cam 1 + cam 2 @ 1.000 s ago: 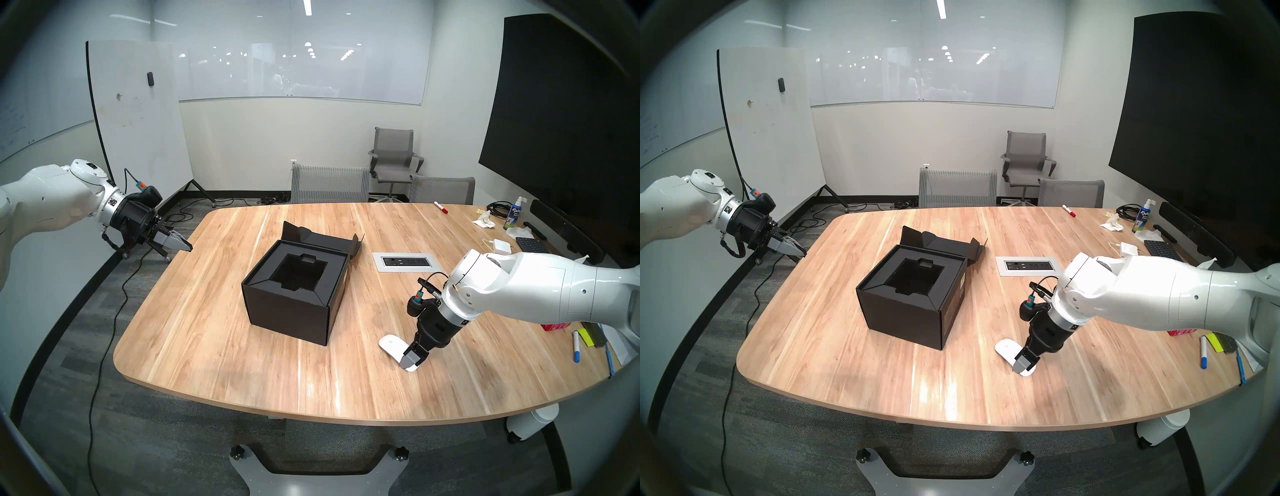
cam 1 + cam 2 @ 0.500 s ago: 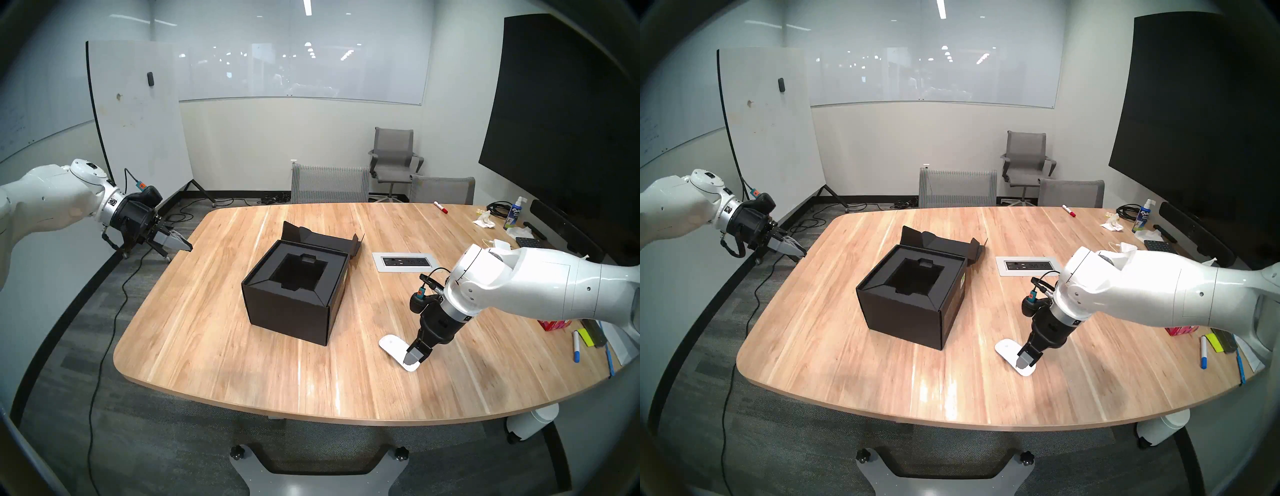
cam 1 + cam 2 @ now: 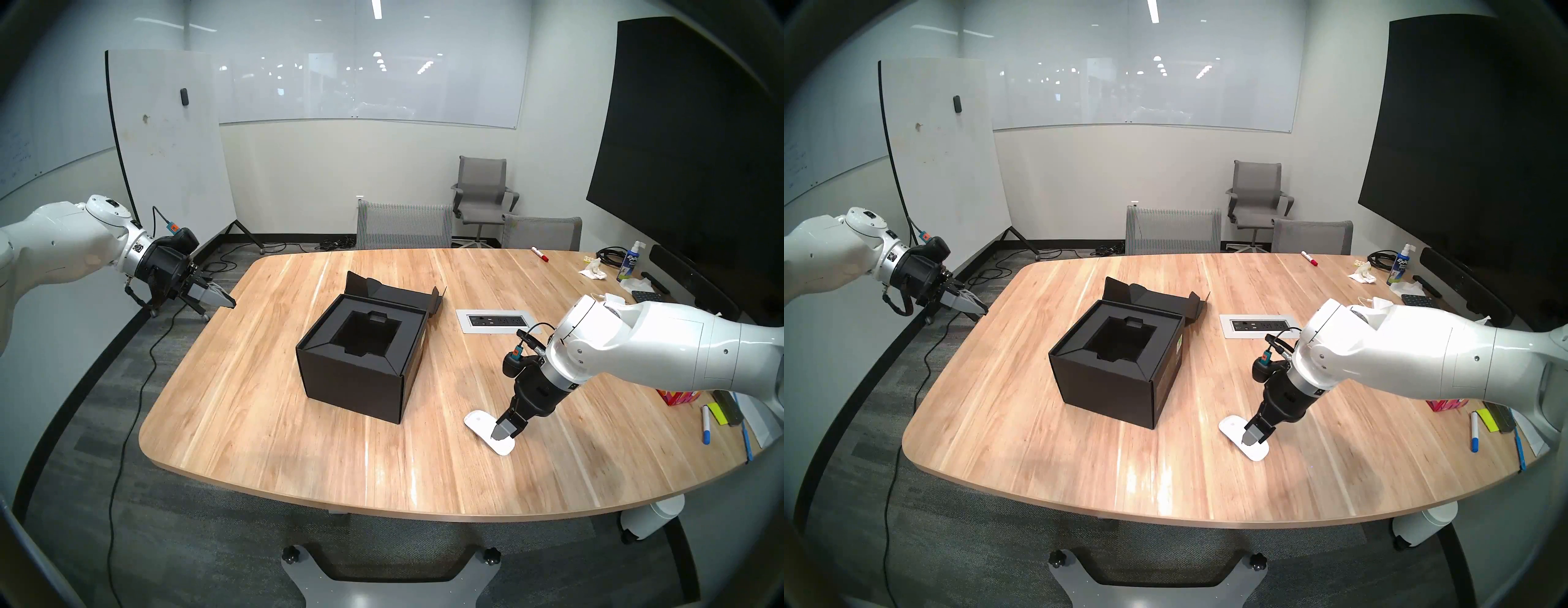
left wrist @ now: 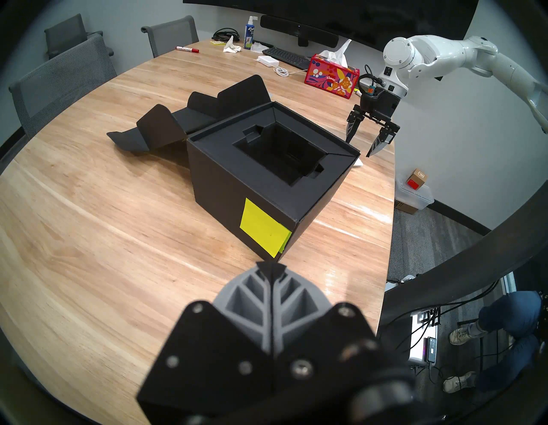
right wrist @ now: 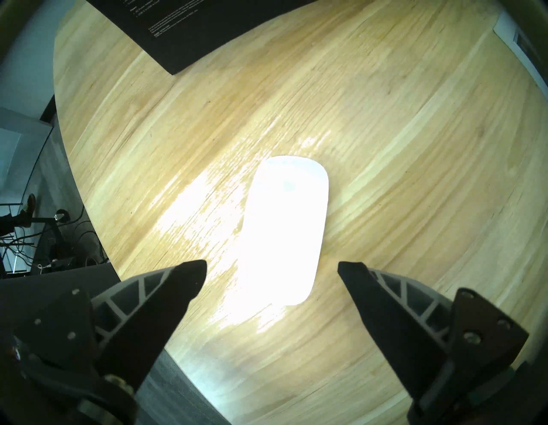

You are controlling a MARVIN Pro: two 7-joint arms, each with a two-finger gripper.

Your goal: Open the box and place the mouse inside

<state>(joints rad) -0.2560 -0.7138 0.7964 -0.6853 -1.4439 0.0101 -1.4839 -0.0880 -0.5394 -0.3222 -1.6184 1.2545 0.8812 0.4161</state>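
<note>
Right gripper, pointed steeply down over the near right part of the wooden table, its two fingers spread wide. The tips stand to either side of the near end of the white wireless mouse, which lies flat on the tabletop; in the right wrist view a clear gap of wood shows between each tip and the mouse, so neither finger is pinching it. In the head views the gripper overlaps the mouse and hides part of it; whether a tip touches the shell cannot be told from there.

To the left of the mouse, apart from it, stands the black cardboard box near the table's middle. Its flap lid is folded back onto the table behind it, exposing a black insert with a square recess; nothing can be made out in the dark recess. A yellow-green sticky note is stuck to the box wall that faces the left arm.

Left gripper, held off the table's far left edge and angled down toward the box, its fingers pressed together on nothing.

Behind the right arm: a flush power outlet panel, a red patterned tissue box and a dark keyboard.
</note>
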